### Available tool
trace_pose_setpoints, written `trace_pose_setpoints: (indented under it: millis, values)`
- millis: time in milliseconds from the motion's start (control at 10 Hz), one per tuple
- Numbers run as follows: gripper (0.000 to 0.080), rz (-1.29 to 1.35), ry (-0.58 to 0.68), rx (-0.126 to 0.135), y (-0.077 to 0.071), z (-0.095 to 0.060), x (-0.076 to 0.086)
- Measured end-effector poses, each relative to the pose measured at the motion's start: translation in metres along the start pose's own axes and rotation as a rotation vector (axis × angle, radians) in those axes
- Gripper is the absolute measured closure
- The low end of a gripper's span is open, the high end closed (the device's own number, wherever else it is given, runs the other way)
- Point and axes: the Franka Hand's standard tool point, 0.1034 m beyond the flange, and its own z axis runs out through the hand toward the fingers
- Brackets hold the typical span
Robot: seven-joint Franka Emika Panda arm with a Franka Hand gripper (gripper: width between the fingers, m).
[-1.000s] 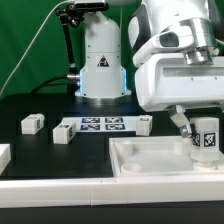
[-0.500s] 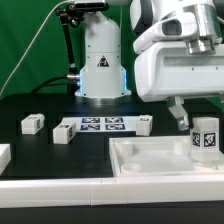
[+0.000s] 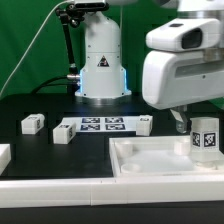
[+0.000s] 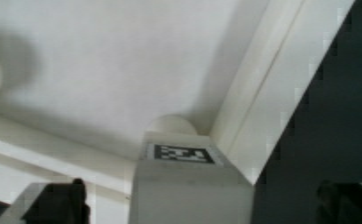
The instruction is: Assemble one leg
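A leg [image 3: 205, 138], a small white block with a marker tag on its face, stands upright in the near corner of the large white tray-like piece [image 3: 150, 160] at the exterior view's right. My gripper [image 3: 200, 115] hangs right over it. One dark finger [image 3: 180, 122] shows beside the leg, a little apart from it. In the wrist view the leg [image 4: 192, 180] stands between my two fingers with a gap on each side. The gripper [image 4: 199, 200] is open and holds nothing.
Three more legs lie on the black table [image 3: 33, 124], [image 3: 65, 133], [image 3: 146, 124] around the marker board [image 3: 100, 126]. A white part's edge [image 3: 4, 155] shows at the exterior view's left. The arm's base [image 3: 100, 60] stands behind.
My hand has turned above the leg. The leg has stayed upright in the tray corner.
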Motion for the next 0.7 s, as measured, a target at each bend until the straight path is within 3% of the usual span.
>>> trace_pose_setpoints:
  millis: [300, 500, 700]
  values:
    - [0.0157, 0.001, 0.007, -0.001, -0.0003, 0.0020, -0.0014]
    - [0.0503, 0.001, 0.007, -0.002, 0.0004, 0.0022, -0.0015]
    - [0.0503, 0.012, 0.007, -0.003, 0.0025, 0.0023, -0.0020]
